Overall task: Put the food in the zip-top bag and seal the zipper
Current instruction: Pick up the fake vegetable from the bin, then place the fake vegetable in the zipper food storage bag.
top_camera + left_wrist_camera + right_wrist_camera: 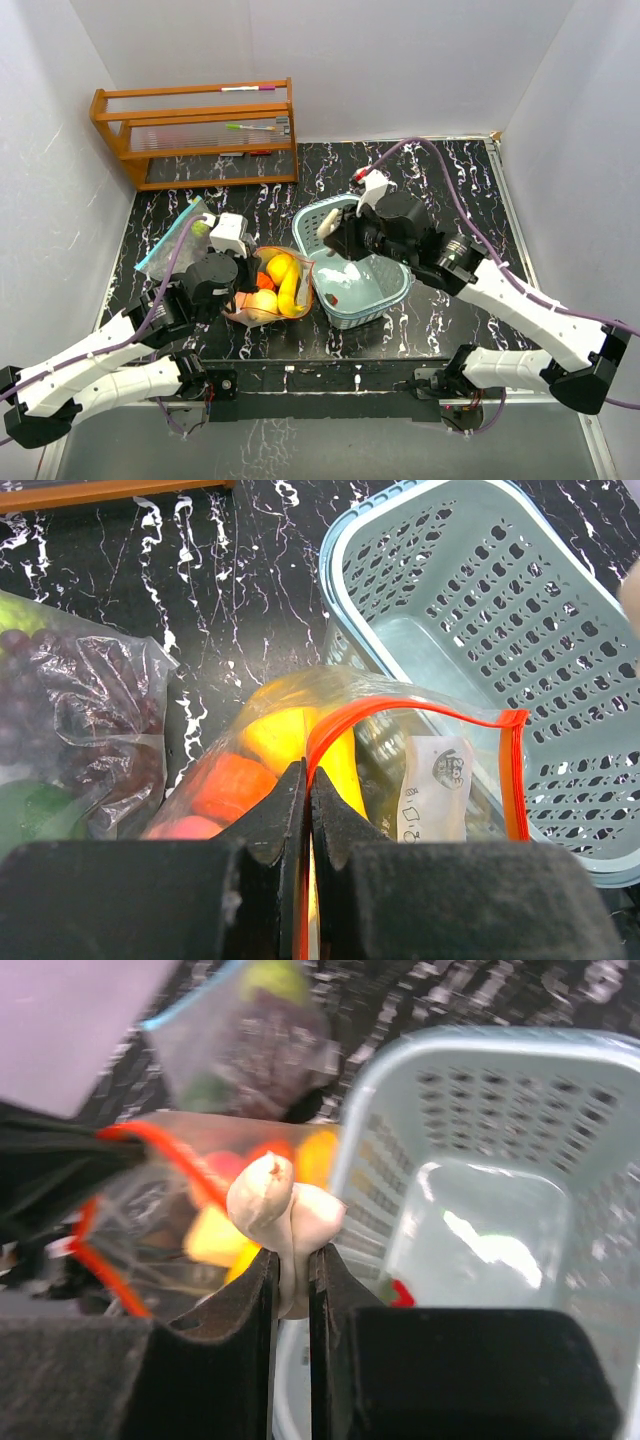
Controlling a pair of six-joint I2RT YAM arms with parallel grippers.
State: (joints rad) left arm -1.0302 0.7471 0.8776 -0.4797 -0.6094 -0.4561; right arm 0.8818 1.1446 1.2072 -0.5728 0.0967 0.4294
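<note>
Robot lab cell, white walls (400, 60), black marbled table (330, 165), arms (520, 300) bolted at its edge

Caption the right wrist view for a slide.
Right end effector grips pale toy food at teal basket's rim, beside zip-top bag.

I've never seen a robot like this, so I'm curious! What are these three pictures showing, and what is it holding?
It is a robot with two arms, each ending in a two-finger pincher called a gripper. The wide picture looks down from above. The other two come from little cameras on the wrists, so you see each arm's own fingers. On the black marbled table sit a pale teal lattice plastic basket, a wooden rack and a clear bag with a blue zipper. The left gripper pinches the rim of a clear zip-top bag with an orange-red zipper, which has yellow and orange toy fruits inside. The right gripper squeezes a pale cream toy food above the basket.
</note>
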